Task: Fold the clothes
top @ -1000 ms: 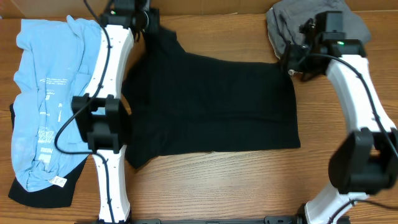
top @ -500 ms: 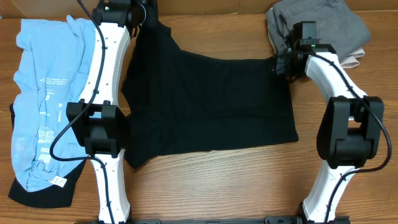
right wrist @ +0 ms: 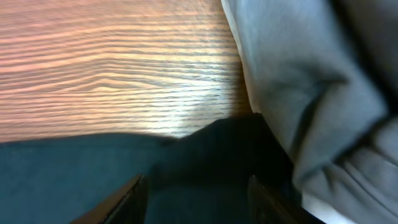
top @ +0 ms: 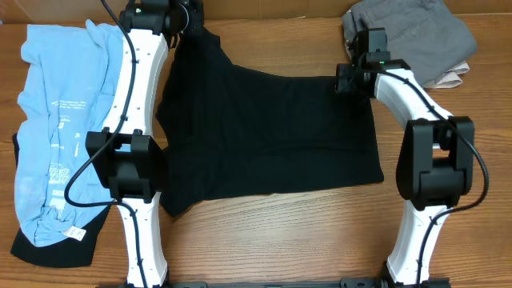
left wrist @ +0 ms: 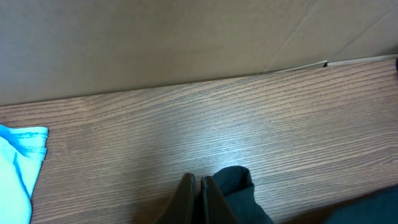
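The black T-shirt (top: 272, 132) lies across the middle of the table with its far-left corner lifted. My left gripper (top: 192, 20) is at the back left, shut on the shirt's far-left corner. In the left wrist view its fingers (left wrist: 199, 182) are pressed together with a fold of the black cloth (left wrist: 239, 186) beside them. My right gripper (top: 342, 80) is open over the shirt's far-right corner. In the right wrist view the black cloth (right wrist: 205, 155) lies between its spread fingers (right wrist: 198, 190).
A light-blue printed tee (top: 56, 120) lies crumpled at the left over a dark piece (top: 48, 252). A grey garment (top: 408, 32) with a beige piece (top: 452, 78) sits at the back right, close beside my right gripper (right wrist: 311, 74). A cardboard wall (left wrist: 186, 37) runs behind the table.
My right gripper has moved left, off the grey pile and onto the black shirt's far-right corner. The left gripper rose slightly, then held still.
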You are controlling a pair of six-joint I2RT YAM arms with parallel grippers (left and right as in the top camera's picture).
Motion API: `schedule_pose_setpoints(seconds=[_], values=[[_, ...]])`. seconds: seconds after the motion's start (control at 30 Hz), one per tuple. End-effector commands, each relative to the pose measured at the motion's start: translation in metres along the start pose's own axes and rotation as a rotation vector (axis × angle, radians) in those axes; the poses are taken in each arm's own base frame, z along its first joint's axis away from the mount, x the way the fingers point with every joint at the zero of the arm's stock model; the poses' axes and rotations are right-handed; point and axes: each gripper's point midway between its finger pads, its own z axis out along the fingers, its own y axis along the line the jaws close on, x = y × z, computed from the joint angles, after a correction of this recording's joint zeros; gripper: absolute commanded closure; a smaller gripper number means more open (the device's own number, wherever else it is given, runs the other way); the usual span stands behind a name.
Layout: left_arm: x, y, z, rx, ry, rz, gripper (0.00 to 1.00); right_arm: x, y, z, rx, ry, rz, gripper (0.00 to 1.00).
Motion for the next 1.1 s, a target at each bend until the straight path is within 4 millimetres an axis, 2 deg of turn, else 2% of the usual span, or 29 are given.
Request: schedule_pose_setpoints(seconds=[0.0,0.2,0.6,0.7,0.9,1.07], values=[[-0.005,-0.005,-0.004,0.006,-0.013,0.003,0.96,-0.003,-0.01,0.012,0.052,-0.02,-0.001,0.45],[-0.003,-0.005,-0.004,0.0,-0.006,0.003,0.96,-0.02,-0.022,0.011,0.111,-0.089,0.001,0.45],[-0.005,-0.005,-0.004,-0.001,-0.013,0.004,0.96,-0.044,-0.042,0.013,0.123,-0.186,0.016,0.45],[-0.005,-0.004,-0.004,-0.001,-0.014,0.003,0.96,-0.04,-0.045,0.02,0.109,-0.176,0.023,0.45],[-0.006,-0.004,-0.003,-0.001,-0.018,0.004,0.96,-0.018,-0.042,0.041,0.076,-0.107,0.02,0.47],[-0.008,-0.004,-0.003,-0.001,-0.025,0.004,0.96,-0.018,-0.038,0.041,0.071,-0.105,0.018,0.49]])
